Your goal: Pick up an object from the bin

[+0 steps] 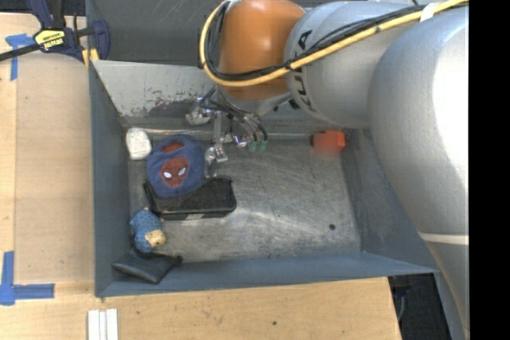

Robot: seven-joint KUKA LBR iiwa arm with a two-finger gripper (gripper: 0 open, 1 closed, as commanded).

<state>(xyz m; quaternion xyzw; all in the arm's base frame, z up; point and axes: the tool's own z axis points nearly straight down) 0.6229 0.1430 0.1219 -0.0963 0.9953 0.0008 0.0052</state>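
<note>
My gripper [223, 141] hangs below the orange wrist cover, near the back of the bin floor, just right of a blue round pouch with a red spider-mask face [174, 166]. One fingertip shows near the pouch's right edge. A black flat case [194, 200] lies just in front of the pouch, below the gripper. A small white lump [139, 142] sits left of the pouch by the left wall. Nothing is visible between the fingers.
A small blue figure with a tan head [147, 233] lies at the front left, and a dark grey wedge-shaped piece [145, 267] rests in the front left corner. An orange block [328, 141] sits at the back right, next to the arm.
</note>
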